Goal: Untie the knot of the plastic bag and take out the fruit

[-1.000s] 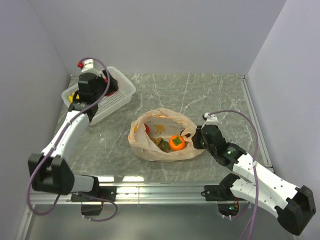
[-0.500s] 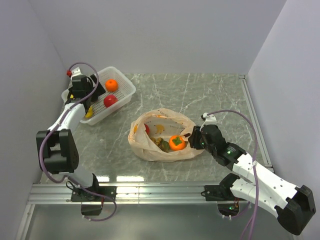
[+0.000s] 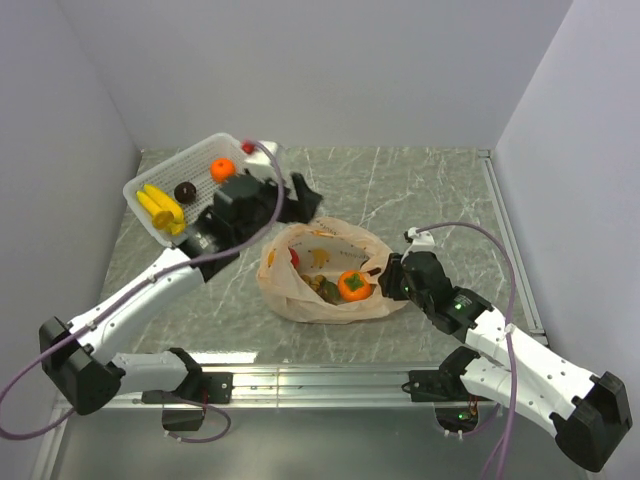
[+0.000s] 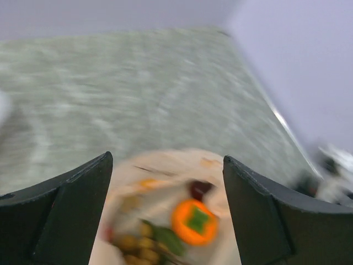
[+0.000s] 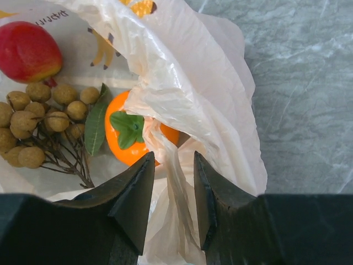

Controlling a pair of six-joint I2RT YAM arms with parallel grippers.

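**Peach see-through crinkly plastic bag (image 3: 290, 300) lying open mid-table**

Nearest, right gripper (image 5: 172, 163): jaws part-spread with a fold of bag film between them. Pinched or merely straddled, hard to tell.

Inside the bag: orange persimmon with green calyx (image 5: 118, 148), red apple (image 5: 27, 52), bunch of small brown balls (image 5: 33, 118).

Beyond, left gripper (image 4: 166, 163) hangs over the bag's far side, fingers wide, empty.

Far left, white mesh basket (image 3: 180, 158) holds yellow bananas (image 3: 160, 207).

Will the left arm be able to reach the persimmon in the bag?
Probably yes. The bag lies open, the persimmon sits uncovered on top, and the open left gripper points at it. The right gripper is only at the rim.
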